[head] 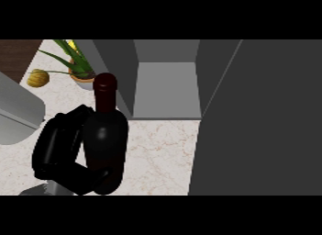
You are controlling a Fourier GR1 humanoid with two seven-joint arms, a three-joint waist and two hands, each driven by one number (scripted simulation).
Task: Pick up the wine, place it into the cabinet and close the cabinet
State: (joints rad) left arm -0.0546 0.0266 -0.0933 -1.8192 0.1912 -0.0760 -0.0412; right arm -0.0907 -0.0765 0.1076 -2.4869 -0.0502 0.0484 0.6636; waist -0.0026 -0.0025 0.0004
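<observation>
The wine bottle is dark with a dark red neck and cap. It stands upright, left of centre, in front of the open cabinet. My left hand is shut on it: the fingers curl round the bottle's left side and the thumb wraps round its base. The grey cabinet stands on the counter just behind and to the right of the bottle, with its inside bare. Its open door fills the right side of the view. My right hand does not show.
A potted green plant stands behind the bottle, left of the cabinet, with a small yellow gourd-like object beside it. A large light grey rounded object sits at the left edge. The marble counter shows between bottle and door.
</observation>
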